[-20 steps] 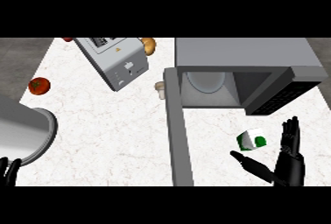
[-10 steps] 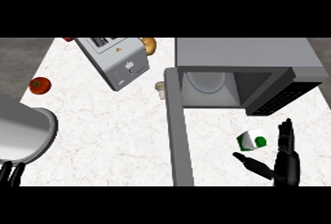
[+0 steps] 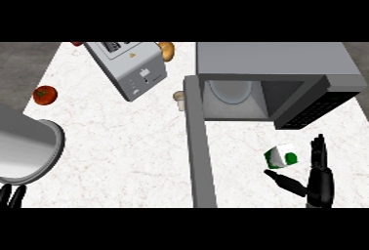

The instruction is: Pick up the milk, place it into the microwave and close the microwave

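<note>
Milk (image 3: 281, 157) just beside open right hand (image 3: 319, 181); left hand (image 3: 11, 196) cut off.

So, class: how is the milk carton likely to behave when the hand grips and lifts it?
The milk carton looks small and boxy, so probably light. Its flat sides should suit the open right hand beside it. It sits tilted, so it may tip if nudged.

Right hand (image 3: 319, 178) at lower right, open, fingers straight and pointing up, thumb angled out to the left. Left hand (image 3: 12, 196) at the lower left corner, only dark fingertips showing under a grey container (image 3: 25, 149).
</note>
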